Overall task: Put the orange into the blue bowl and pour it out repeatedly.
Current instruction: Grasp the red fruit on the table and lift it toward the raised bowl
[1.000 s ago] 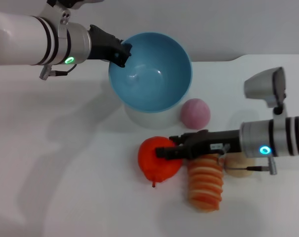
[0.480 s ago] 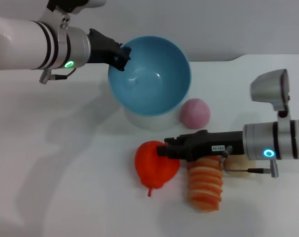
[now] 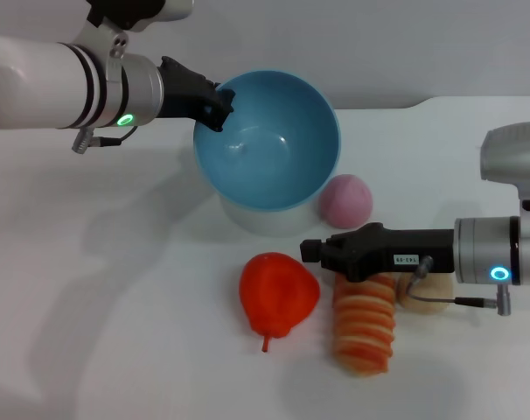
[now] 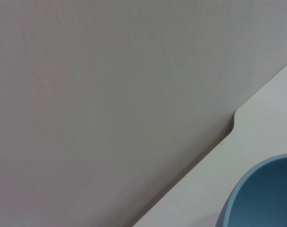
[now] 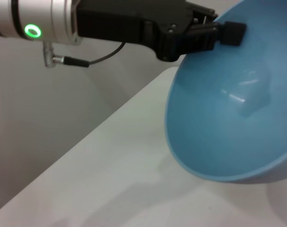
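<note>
Orange lies free on the table, bowl held tilted.

The orange (image 3: pixel 278 291) rests below the blue bowl (image 3: pixel 269 140), stem pointing toward the robot. The left gripper (image 3: pixel 217 103) pinches the bowl's rim, its empty mouth tipped toward the robot. The right gripper (image 3: pixel 310 252) hovers beside the orange, apart from it; its opening can't be told.

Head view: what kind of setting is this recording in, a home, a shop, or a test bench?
Most likely a lab test bench. A bare white table against a plain grey wall holds only toy props: the orange, a pink ball and a striped loaf, while the left gripper holds the blue bowl tilted.
</note>
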You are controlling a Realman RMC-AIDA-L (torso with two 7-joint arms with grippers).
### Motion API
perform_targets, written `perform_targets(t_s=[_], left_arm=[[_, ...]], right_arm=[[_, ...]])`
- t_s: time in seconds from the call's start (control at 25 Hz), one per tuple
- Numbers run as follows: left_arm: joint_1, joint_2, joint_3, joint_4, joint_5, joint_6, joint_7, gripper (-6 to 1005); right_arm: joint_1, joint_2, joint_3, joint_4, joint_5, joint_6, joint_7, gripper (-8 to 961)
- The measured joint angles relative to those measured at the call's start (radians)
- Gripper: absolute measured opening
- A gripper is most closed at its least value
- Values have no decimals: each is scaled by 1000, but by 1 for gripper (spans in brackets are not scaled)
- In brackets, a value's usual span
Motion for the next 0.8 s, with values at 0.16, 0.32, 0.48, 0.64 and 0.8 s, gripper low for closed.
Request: perform_targets(t_s=[0.16, 0.32, 0.48, 0.64, 0.8], left_arm=[[0, 0, 2, 0, 0, -1, 0, -2], [-2, 0, 3, 0, -1, -1, 0, -2], [-1, -1, 10, -5, -2, -1, 0, -2], [-1, -1, 20, -12, -2, -4, -7, -2], [0, 0, 30, -15, -2, -12, -8, -2]], right_arm=[[0, -2, -5, -9, -1, -2, 34, 46], [16, 0, -49, -5, -8, 23, 58, 35], [28, 4, -98, -2, -9, 47, 77, 122], [36, 7, -131, 8, -5, 74, 87, 256], [37, 7, -135, 12, -4, 77, 87, 381]])
